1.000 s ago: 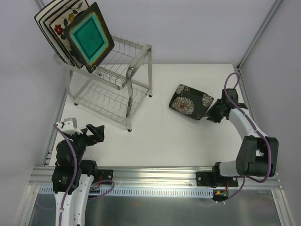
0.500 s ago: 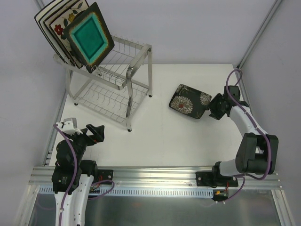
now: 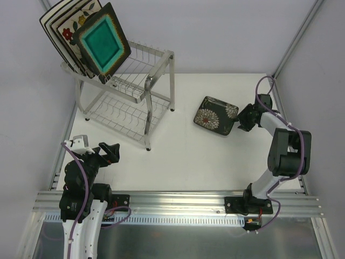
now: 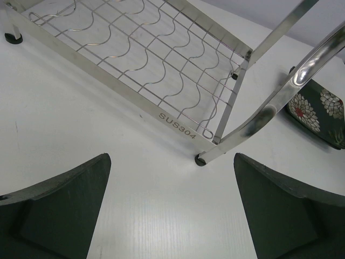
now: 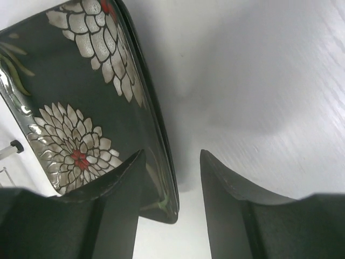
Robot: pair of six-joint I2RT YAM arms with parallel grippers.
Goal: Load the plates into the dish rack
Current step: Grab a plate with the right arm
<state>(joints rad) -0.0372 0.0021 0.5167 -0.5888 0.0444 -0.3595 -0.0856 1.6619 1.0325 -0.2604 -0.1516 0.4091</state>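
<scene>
The dark square plate with white blooms (image 3: 215, 116) lies on the white table right of centre; the left wrist view catches a corner of it (image 4: 318, 110). My right gripper (image 3: 241, 123) is at its right edge, open. In the right wrist view the jaws (image 5: 173, 152) straddle the plate's rim (image 5: 81, 108), one finger over the plate's face, the other off it with a gap. The silver dish rack (image 3: 129, 86) stands far left. A teal-centred plate (image 3: 101, 46) and a flowered plate (image 3: 67, 33) stand on its top tier. My left gripper (image 3: 110, 152) is open and empty near the rack's front leg (image 4: 226, 140).
The rack's lower shelf (image 4: 161, 59) holds nothing where it shows. Grey walls close in the table at the back, left and right, and a metal rail (image 3: 178, 197) runs along the near edge.
The right gripper's jaws have widened at the plate's right edge, and the right arm has swung toward the far side. The plate has shifted slightly left. The left arm has not moved.
</scene>
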